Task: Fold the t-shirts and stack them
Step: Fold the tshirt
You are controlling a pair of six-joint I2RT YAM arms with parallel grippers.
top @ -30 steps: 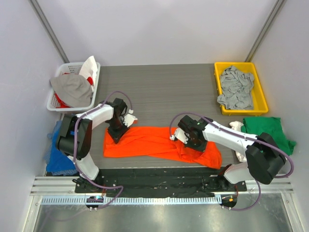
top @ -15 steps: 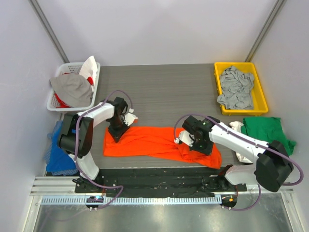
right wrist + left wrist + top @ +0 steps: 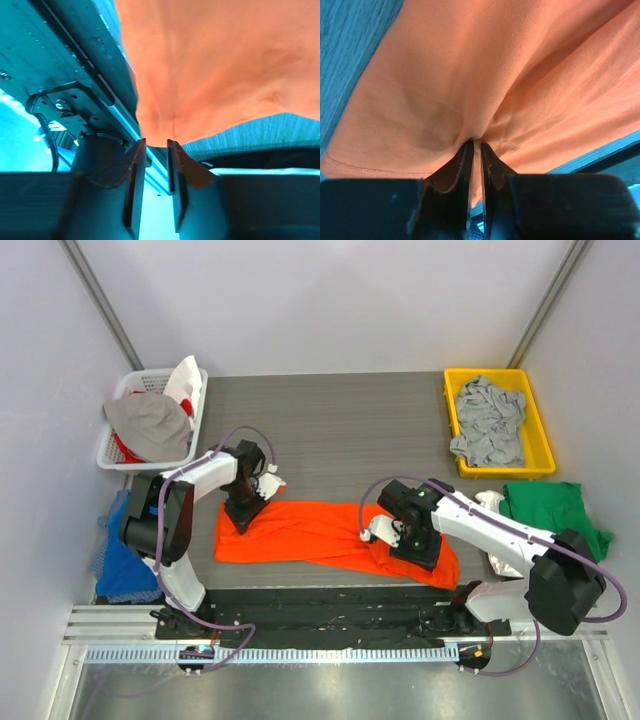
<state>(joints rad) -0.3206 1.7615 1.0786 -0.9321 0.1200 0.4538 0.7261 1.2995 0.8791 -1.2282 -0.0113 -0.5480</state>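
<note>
On the table, left end effector pinches orange t-shirt; right end effector has opened.

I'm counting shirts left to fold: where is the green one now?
In the top view, the green t-shirt lies at the far right, just below the yellow bin and right of the orange t-shirt.

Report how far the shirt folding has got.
Done: no folded stack visible. In hand: the orange shirt lies as a long band; left gripper pinches it, right gripper open at its edge. To do: finish it, then the green shirt and grey shirt in the yellow bin.
</note>
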